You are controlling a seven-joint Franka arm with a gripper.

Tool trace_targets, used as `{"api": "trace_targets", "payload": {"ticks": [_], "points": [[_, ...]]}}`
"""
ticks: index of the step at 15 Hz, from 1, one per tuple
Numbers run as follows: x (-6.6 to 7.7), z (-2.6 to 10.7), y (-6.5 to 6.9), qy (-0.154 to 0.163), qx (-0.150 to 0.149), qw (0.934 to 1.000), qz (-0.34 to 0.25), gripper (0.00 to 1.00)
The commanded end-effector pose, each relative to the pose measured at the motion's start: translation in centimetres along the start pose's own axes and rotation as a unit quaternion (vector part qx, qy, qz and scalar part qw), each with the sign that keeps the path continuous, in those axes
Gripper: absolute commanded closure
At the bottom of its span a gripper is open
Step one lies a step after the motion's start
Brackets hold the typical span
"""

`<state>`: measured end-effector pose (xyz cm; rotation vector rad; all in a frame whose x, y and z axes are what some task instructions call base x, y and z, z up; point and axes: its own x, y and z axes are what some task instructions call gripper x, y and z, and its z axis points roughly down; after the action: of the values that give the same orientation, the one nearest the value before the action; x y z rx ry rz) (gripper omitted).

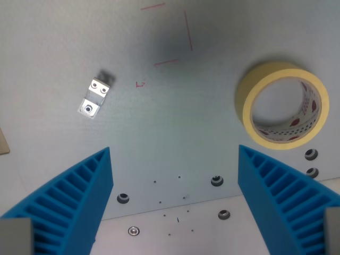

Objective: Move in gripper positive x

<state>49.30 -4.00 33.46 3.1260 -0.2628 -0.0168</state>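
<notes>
My gripper [174, 151] is open, with nothing between its two blue ribbed fingers [79, 196], which rise from the bottom corners of the wrist view. It hangs above a grey table surface [175, 111]. A roll of yellow masking tape [281, 104] lies flat at the wrist view's right, just above the right finger. A small metal bracket [95, 97] with screw holes lies at the wrist view's left, above the left finger.
Thin red pen marks [178, 34] are drawn on the table near the top. Several bolt holes and screws [217, 181] sit near the table's lower edge. A beige object's edge [3, 142] shows at the far left.
</notes>
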Motion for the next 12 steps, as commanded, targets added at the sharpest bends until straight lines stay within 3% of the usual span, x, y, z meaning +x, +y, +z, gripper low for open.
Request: {"api": "trace_targets", "payload": {"ticks": [1, 12], "points": [[0.5, -0.2, 0.0, 0.002, 0.0, 1.0, 0.0, 0.0], [6.0, -0.2, 0.0, 0.002, 0.0, 1.0, 0.0, 0.0]]}}
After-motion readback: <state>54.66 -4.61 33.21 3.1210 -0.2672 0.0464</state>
